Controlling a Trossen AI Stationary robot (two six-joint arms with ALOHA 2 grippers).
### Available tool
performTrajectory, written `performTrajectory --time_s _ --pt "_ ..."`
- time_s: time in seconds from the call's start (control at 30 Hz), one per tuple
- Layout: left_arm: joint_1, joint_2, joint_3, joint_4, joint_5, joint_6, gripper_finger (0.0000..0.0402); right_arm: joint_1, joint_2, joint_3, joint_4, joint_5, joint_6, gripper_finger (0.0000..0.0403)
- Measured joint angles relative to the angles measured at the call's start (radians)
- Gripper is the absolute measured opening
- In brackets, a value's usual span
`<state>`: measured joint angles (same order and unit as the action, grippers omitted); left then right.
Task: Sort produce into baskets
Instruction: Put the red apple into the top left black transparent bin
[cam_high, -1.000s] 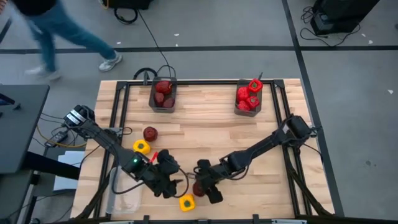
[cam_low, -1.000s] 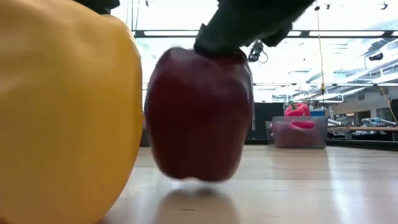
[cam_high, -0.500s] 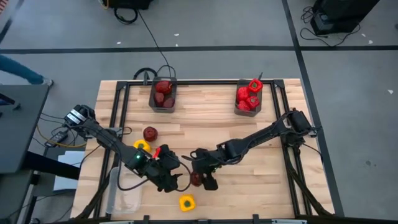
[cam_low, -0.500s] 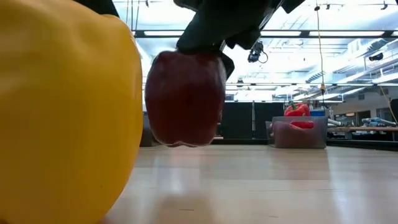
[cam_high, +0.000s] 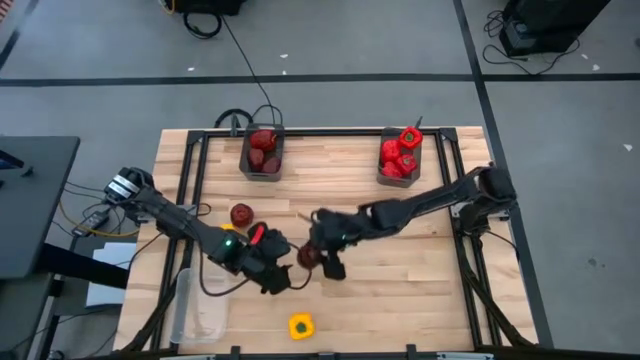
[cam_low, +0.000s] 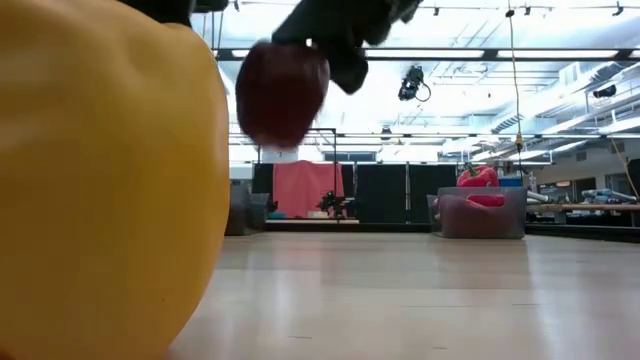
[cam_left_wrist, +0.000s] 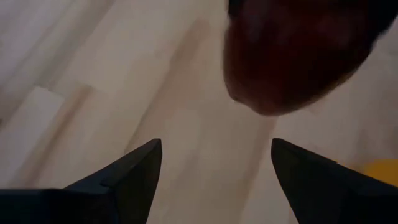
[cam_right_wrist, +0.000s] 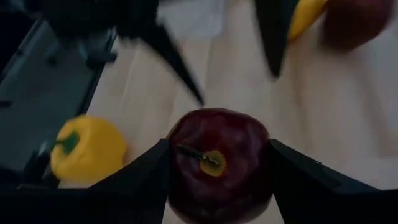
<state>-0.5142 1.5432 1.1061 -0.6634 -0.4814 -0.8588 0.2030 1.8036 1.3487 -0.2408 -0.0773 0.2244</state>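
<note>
Your left gripper (cam_high: 277, 277) hangs with its fingers spread and empty near the table's middle, just left of the dark red fruit (cam_high: 307, 257), which your right gripper (cam_high: 318, 258) has clamped between its fingers, clear of the wood. The bin (cam_high: 262, 152) already holding dark red fruit stands at the far edge, up and a little left of the right gripper. The red pepper bin (cam_high: 400, 157) lies off to its right, so I judge the carry goes away and leftward.
</note>
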Motion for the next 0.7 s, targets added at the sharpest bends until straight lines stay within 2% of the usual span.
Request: performTrajectory --time_s 0.17,0.37,0.6,0.7 --pt "0.043 -0.03 0.0 0.047 0.002 0.09 0.0314 -0.072 -0.087 0.0 0.0 0.032 -0.049 0.0239" --pt "0.103 -0.083 0.002 0.169 -0.068 0.206 0.0321 -0.136 -0.152 0.0 0.0 -0.05 -0.072 0.0239" --pt "0.17 -0.1 0.002 0.293 -0.077 0.322 0.0376 -0.181 -0.19 0.0 0.002 -0.128 -0.121 0.0239" --pt "0.19 -0.1 0.001 0.367 -0.038 0.397 0.0388 -0.196 -0.19 0.0 -0.001 -0.172 -0.123 0.0239"
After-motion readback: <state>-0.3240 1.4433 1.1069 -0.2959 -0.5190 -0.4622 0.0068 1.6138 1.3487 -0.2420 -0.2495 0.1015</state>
